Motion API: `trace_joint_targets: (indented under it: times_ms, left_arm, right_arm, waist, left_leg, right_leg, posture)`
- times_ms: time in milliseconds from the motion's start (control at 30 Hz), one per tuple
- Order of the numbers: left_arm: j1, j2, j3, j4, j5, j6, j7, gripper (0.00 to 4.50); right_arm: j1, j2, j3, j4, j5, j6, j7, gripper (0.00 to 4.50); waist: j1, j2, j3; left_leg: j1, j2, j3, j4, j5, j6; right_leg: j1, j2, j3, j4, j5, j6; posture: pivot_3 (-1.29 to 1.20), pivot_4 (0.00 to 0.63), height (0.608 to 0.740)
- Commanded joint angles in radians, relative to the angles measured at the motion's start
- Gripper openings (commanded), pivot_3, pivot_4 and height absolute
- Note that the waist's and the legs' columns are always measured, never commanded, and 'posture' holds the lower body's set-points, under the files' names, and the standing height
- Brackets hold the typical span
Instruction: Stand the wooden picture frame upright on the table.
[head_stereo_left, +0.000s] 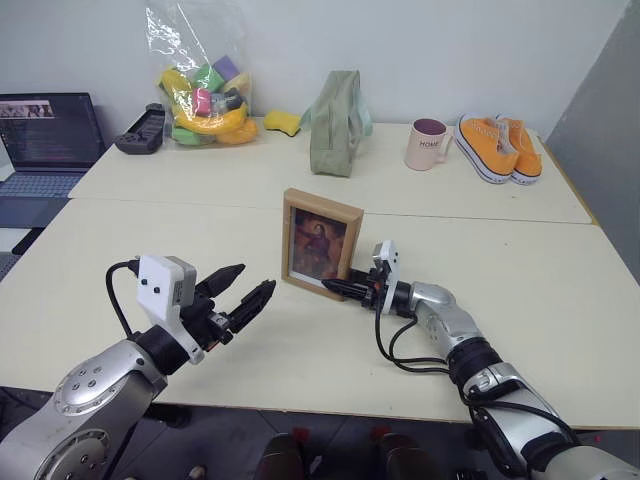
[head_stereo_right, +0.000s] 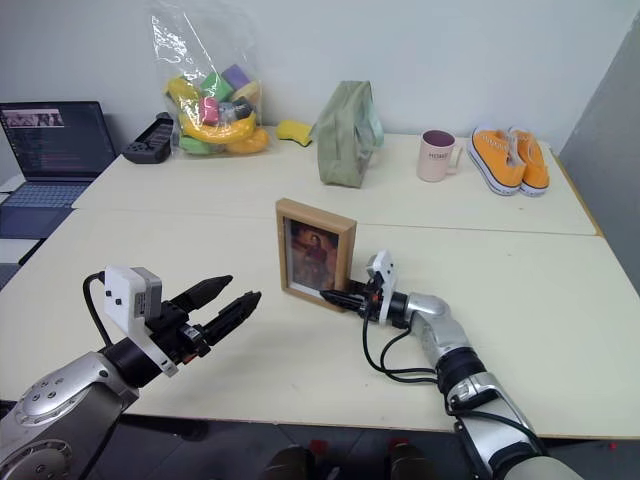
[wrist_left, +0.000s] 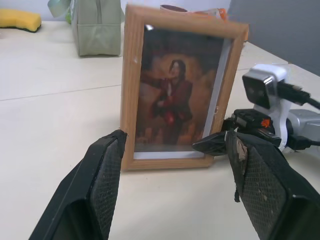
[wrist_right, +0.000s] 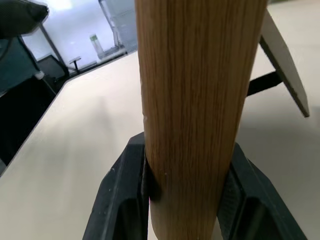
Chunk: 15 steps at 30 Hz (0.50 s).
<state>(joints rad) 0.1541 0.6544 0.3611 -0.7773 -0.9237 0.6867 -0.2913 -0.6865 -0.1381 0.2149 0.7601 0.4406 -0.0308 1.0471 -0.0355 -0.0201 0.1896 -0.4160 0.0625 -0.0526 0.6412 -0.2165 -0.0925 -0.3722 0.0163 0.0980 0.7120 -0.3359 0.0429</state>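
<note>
The wooden picture frame (head_stereo_left: 320, 243) stands upright near the middle of the table (head_stereo_left: 520, 260), its lower edge on the surface and its dark reddish portrait facing me. My right gripper (head_stereo_left: 338, 288) is shut on the frame's lower right edge, one finger (wrist_right: 125, 195) on each face of the wood. The fold-out stand (wrist_right: 282, 55) is spread behind the frame. My left gripper (head_stereo_left: 252, 284) hovers open to the left of the frame and nearer me, apart from it, holding nothing. The left wrist view looks between its fingers (wrist_left: 107, 170) at the portrait (wrist_left: 172, 95).
Along the far table section stand a laptop (head_stereo_left: 45, 135), a black controller (head_stereo_left: 140, 130), a plastic bag of toys (head_stereo_left: 207, 95), a yellow sponge (head_stereo_left: 282, 122), a green bag (head_stereo_left: 338, 122), a pink mug (head_stereo_left: 427, 143) and orange sneakers (head_stereo_left: 500, 147). A seam (head_stereo_left: 200, 203) crosses behind the frame.
</note>
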Motion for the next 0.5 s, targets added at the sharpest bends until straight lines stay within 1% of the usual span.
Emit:
trace_joint_targets:
  times_ms: [33,133,400,500]
  left_arm:
    - [-0.023,0.011,0.026,-0.03,-0.026,-0.003,0.008,3.38]
    - [-0.031,0.02,0.02,-0.022,-0.027,0.001,0.001,3.38]
    - [-0.06,0.031,0.006,-0.003,-0.035,0.015,-0.006,3.38]
    - [-0.059,0.032,0.007,0.002,-0.033,0.019,-0.011,3.38]
  right_arm:
    - [-0.022,0.007,-0.056,0.064,-0.027,0.006,0.013,1.46]
    - [-0.019,0.005,-0.084,0.086,-0.027,0.045,0.032,1.46]
    - [-0.009,0.002,-0.133,0.042,0.001,0.294,0.091,1.46]
    - [0.002,-0.007,-0.128,0.012,-0.017,0.313,0.107,1.46]
  waist:
    - [0.0,0.0,0.0]
    - [0.0,0.0,0.0]
    - [0.002,0.0,0.0]
    - [0.002,0.0,-0.001]
  left_leg:
    - [0.0,0.0,0.0,0.0,0.0,0.0]
    - [0.0,0.0,0.0,0.0,0.0,0.0]
    - [0.0,0.0,0.0,0.0,0.0,0.0]
    - [0.0,0.0,0.0,0.0,0.0,0.0]
  right_leg:
    - [0.0,0.0,0.0,0.0,0.0,0.0]
    - [0.0,0.0,0.0,0.0,0.0,0.0]
    - [0.001,0.0,0.0,0.0,0.0,0.0]
    - [0.001,0.0,0.0,0.0,0.0,0.0]
  posture:
    - [0.0,0.15,0.74]
    - [0.0,0.15,0.74]
    - [0.0,0.15,0.74]
    - [0.0,0.15,0.74]
